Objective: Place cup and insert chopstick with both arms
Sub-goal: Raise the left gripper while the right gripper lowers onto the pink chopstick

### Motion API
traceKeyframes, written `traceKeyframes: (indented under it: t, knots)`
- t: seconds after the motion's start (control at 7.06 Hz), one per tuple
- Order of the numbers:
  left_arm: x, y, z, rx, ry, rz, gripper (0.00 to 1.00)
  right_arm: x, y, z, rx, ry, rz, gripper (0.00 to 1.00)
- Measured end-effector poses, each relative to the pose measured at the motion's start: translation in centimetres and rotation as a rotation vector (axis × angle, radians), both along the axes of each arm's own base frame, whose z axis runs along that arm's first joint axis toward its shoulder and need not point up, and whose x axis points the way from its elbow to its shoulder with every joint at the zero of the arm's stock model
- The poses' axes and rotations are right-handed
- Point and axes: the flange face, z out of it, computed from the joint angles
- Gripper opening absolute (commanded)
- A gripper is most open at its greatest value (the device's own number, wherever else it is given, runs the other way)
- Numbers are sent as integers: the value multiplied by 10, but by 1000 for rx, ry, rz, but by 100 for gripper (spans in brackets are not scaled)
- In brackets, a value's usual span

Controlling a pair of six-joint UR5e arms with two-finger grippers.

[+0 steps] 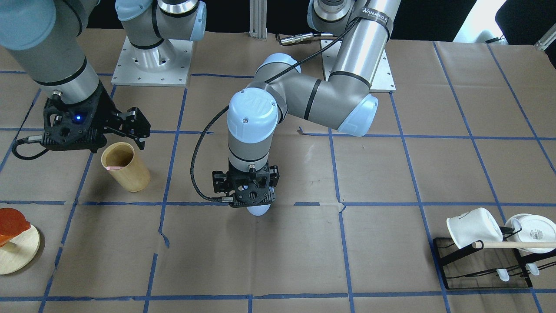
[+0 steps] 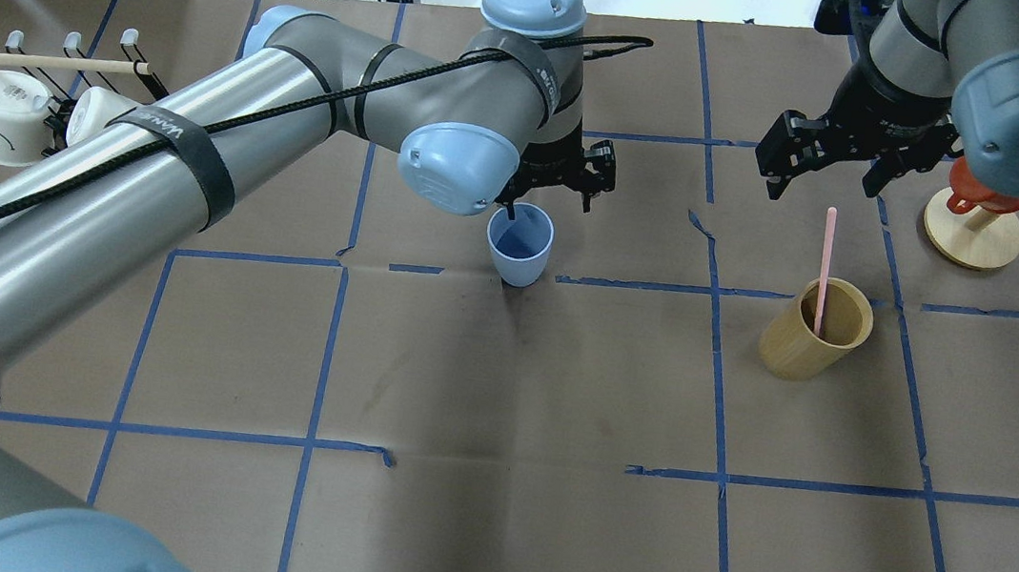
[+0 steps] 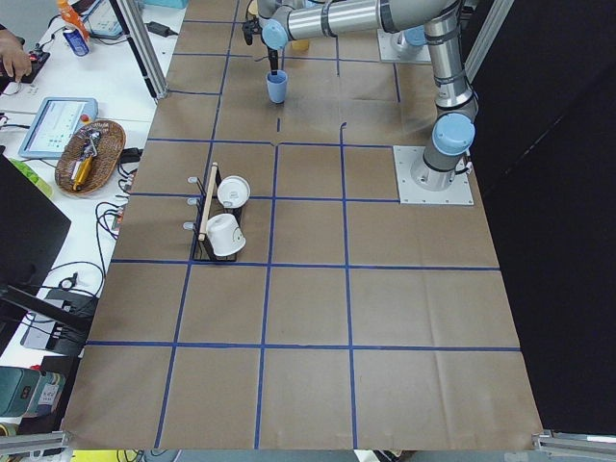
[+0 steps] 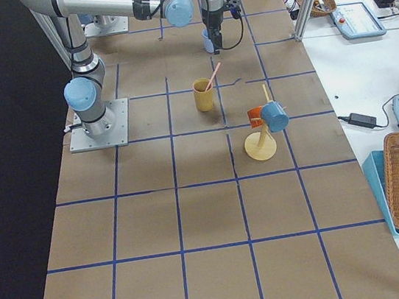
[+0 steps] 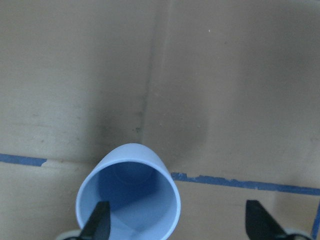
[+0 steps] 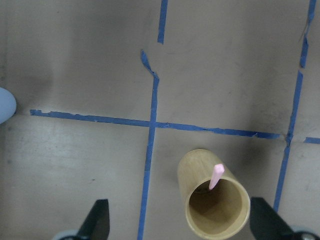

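The light-blue cup (image 2: 521, 249) stands upright on the table near its middle. It also shows in the left wrist view (image 5: 127, 200) and the front view (image 1: 259, 210). My left gripper (image 2: 548, 204) is right above it, open, with both fingers above the cup's rim. A pale-pink chopstick (image 2: 827, 255) leans inside a tan wooden holder (image 2: 811, 330). My right gripper (image 2: 823, 183) hangs above the holder, open and empty. The chopstick (image 6: 216, 175) lies between its spread fingers in the right wrist view.
A black rack (image 1: 482, 269) with white mugs (image 2: 6, 114) and a wooden dowel stands at my far left. A round wooden stand (image 2: 971, 233) carrying an orange cup stands by my right arm. Blue tape lines grid the brown paper table.
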Motion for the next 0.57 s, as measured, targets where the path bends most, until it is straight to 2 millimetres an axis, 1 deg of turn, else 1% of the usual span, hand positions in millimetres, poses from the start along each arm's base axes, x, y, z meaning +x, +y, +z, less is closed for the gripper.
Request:
traceKeyframes:
  t: [0.14,0.28,0.57]
  knots:
    - [20,-1,29,-16,9,6,100,-3,-13,-11,30,30,37,100]
    - [43,1,58,-22,21,-8,100,-5,-21,-24,69,41,53,100]
    - [91,9,108,-23,31,-83,100,-8,-28,-52,149,55,62,100]
